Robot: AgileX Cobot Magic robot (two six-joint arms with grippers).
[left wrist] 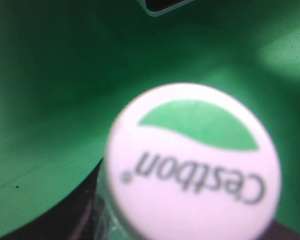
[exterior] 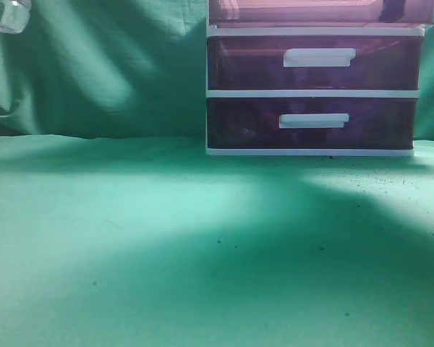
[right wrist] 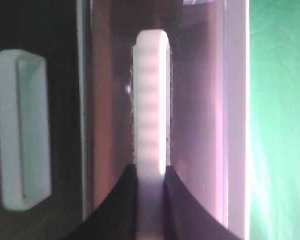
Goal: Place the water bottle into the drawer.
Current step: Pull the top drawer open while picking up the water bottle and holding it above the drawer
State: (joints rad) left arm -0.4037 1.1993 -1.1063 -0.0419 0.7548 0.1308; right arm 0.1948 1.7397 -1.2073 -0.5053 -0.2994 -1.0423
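Looking past my left claw [left wrist: 140,225], I see only the water bottle [left wrist: 195,162], its Cestbon cap filling that view; the grip itself is hidden. Right of it, my right claw [right wrist: 151,200] clamps the drawer [right wrist: 200,100] handle [right wrist: 151,100], unseen from outside.

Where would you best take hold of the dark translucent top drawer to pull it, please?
By its white ribbed bar handle, approached straight from the front, a finger on each long side. It stands proud of the dark translucent top drawer, and the right gripper is already closed on it that way.
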